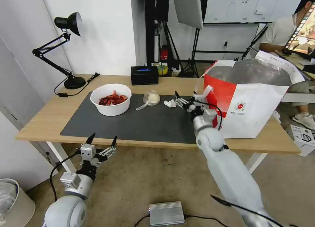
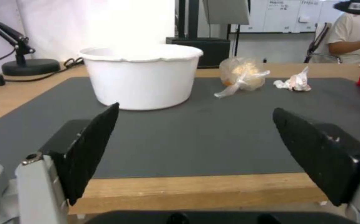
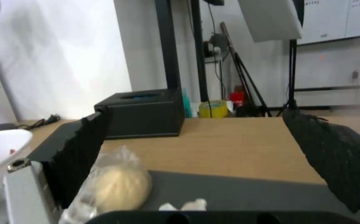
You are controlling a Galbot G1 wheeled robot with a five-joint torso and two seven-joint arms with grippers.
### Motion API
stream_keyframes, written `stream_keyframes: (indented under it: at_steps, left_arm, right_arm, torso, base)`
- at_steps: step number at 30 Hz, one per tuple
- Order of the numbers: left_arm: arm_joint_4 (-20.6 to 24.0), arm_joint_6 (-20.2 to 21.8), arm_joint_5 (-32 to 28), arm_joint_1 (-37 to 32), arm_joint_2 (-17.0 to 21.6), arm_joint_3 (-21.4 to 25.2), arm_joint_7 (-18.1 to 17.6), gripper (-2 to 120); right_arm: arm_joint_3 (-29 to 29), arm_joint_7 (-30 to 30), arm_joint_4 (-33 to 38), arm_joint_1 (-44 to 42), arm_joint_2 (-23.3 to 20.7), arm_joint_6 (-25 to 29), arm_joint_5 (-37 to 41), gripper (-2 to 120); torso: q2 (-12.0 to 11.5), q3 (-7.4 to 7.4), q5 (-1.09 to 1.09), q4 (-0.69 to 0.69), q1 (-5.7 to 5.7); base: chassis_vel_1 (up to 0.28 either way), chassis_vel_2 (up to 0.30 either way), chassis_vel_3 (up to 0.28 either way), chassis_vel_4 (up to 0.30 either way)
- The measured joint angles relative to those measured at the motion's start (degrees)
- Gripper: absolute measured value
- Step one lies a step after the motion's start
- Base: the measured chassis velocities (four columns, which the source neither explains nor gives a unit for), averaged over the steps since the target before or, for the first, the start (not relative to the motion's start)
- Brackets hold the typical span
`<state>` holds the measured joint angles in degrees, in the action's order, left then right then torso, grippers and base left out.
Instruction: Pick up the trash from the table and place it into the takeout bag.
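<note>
**Right claw spread above the crumpled tissue**

The right gripper [image 1: 179, 100] hangs over the dark mat, its fingers spread apart and holding nothing, just beside the small white tissue [image 1: 170, 103]. The knotted plastic bag [image 1: 151, 98] lies near the tissue, and the white bowl [image 1: 111, 99] of red shells sits further left. The takeout bag [image 1: 252, 95] stands open on the table [image 1: 42, 115] at the right end. The left gripper [image 1: 102, 143] waits before the table's front edge, its fingers also spread and empty.

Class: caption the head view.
Open right gripper nears small crumpled white tissue beside large red-and-white takeout bag.
</note>
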<state>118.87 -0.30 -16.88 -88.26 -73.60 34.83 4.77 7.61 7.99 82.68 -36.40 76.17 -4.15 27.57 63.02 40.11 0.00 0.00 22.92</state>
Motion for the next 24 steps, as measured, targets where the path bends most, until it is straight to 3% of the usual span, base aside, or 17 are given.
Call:
stream_keyframes:
  at_steps: [9,24]
  left_arm:
    - [-0.1,-0.1,-0.1,0.0,-0.2,0.3,0.0,100]
    - [0.1,-0.3,-0.3,-0.7,-0.7,1.2,0.8,100]
  right_arm:
    - [-3.2,2.1,-5.3,5.8,1.4,-3.9,0.1,100]
    - [-9.4,9.4,-11.4,11.8,3.4,-15.9,2.8,100]
  torso:
    - [0.0,0.00,0.00,0.00,0.00]
    - [0.0,0.00,0.00,0.00,0.00]
  base:
    - [0.000,0.000,0.000,0.000]
    - [0.000,0.000,0.000,0.000]
